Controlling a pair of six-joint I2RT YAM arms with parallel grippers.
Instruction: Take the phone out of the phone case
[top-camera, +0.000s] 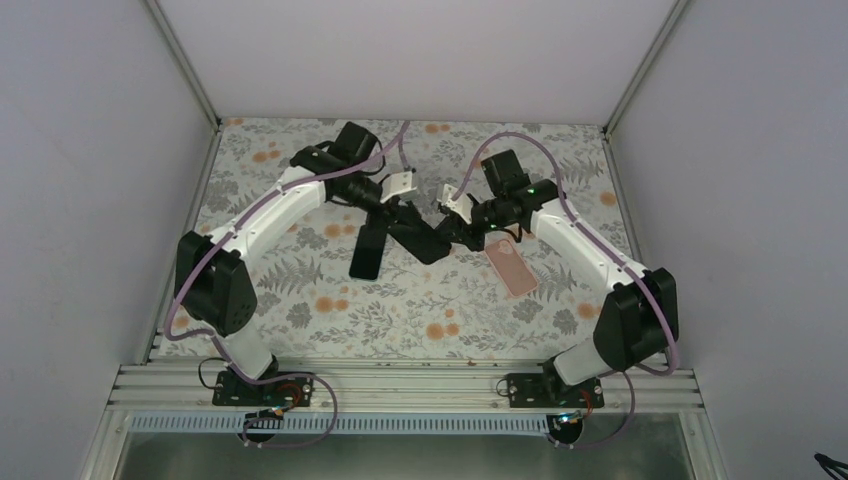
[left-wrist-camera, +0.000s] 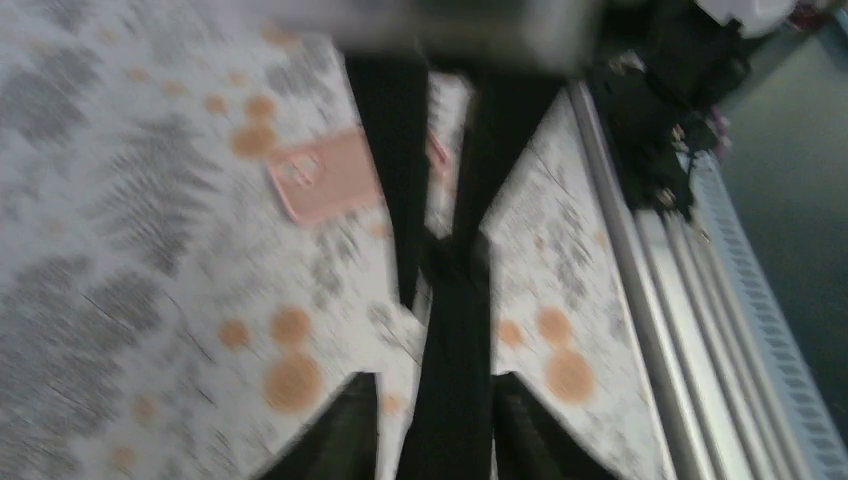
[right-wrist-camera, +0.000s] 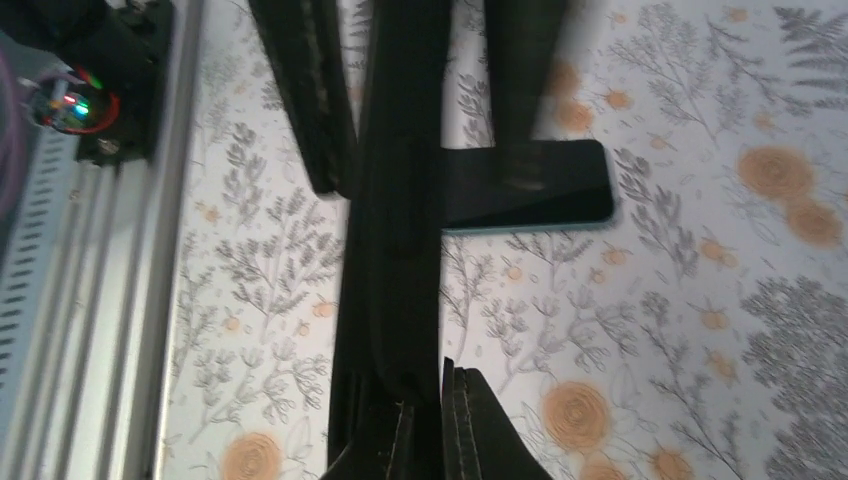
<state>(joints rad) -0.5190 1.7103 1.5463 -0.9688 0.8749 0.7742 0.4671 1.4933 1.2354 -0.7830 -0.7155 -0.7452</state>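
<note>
Right gripper (right-wrist-camera: 425, 388) — dark flat object (right-wrist-camera: 540, 185), pink rectangular case (top-camera: 510, 268) apart.

I'm looking into a lab robot cell: plain grey panels (top-camera: 420, 50) box it in, aluminium rails (top-camera: 400, 385) run along the near edge, and a floral cloth (top-camera: 400, 310) lines the bottom.

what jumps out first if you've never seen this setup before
The left arm and right arm meet tip to tip over the middle of the floral table, a dark flat object bridging them. A black phone lies bare on the left arm's side, and a pink phone case lies flat on the right arm's side.
</note>
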